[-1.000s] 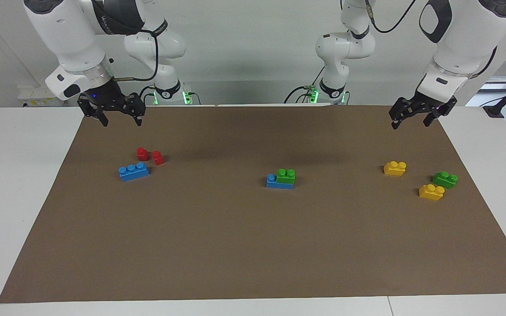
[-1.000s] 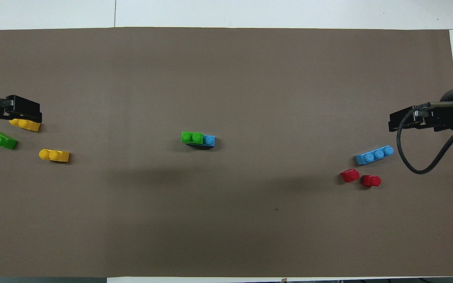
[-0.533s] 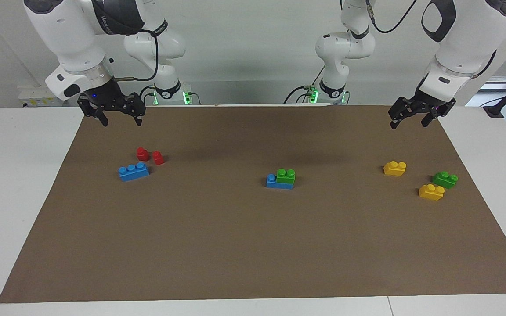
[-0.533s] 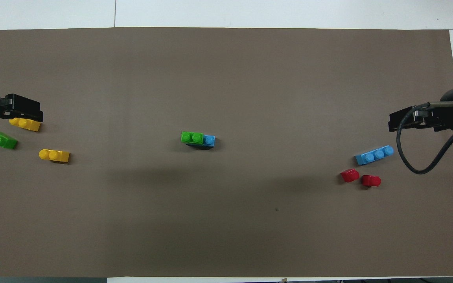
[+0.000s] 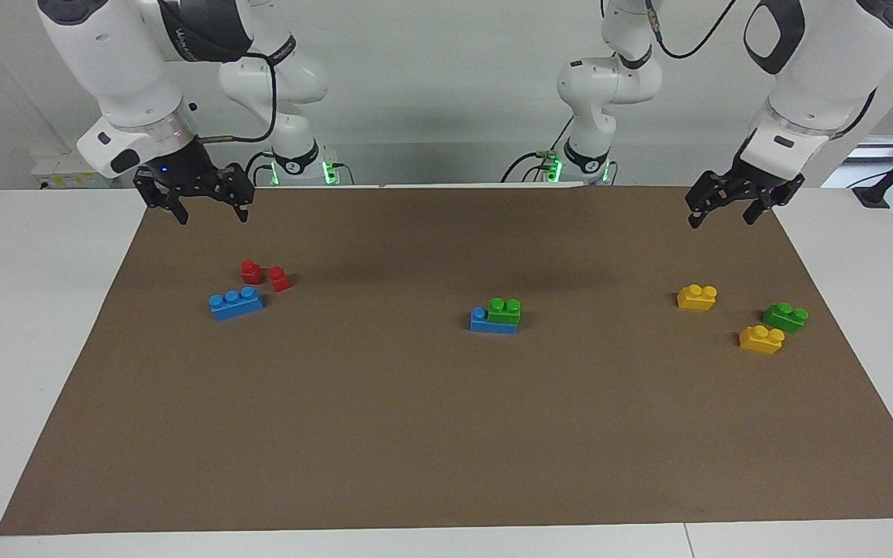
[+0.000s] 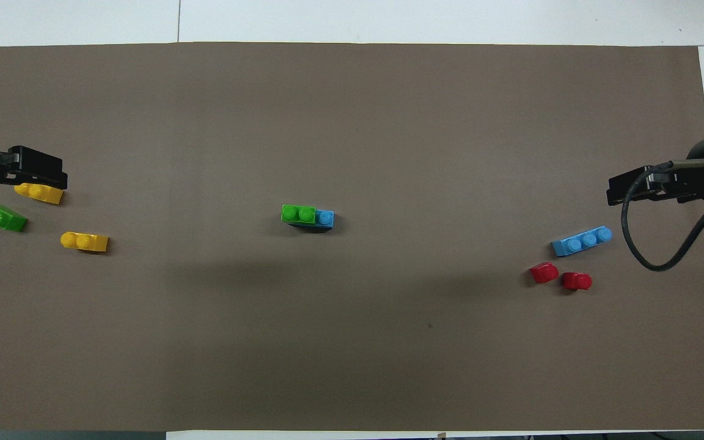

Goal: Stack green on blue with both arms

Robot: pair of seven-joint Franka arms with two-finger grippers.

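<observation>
A green two-stud brick [image 5: 505,310] sits stacked on a blue brick [image 5: 484,322] at the middle of the mat; the overhead view shows the green brick [image 6: 298,214] on the blue brick [image 6: 326,217]. A second green brick [image 5: 785,317] lies at the left arm's end. A second blue brick [image 5: 236,302] lies at the right arm's end. My left gripper [image 5: 722,209] is open and empty, raised over the mat at its own end. My right gripper [image 5: 212,205] is open and empty, raised over the mat at its own end.
Two yellow two-stud bricks [image 5: 697,297] [image 5: 761,339] lie beside the loose green brick. Two small red pieces [image 5: 252,271] [image 5: 279,278] lie beside the loose blue brick, nearer to the robots. A brown mat [image 5: 446,434] covers the white table.
Both grippers have stayed in place at their own ends of the table. No brick has moved.
</observation>
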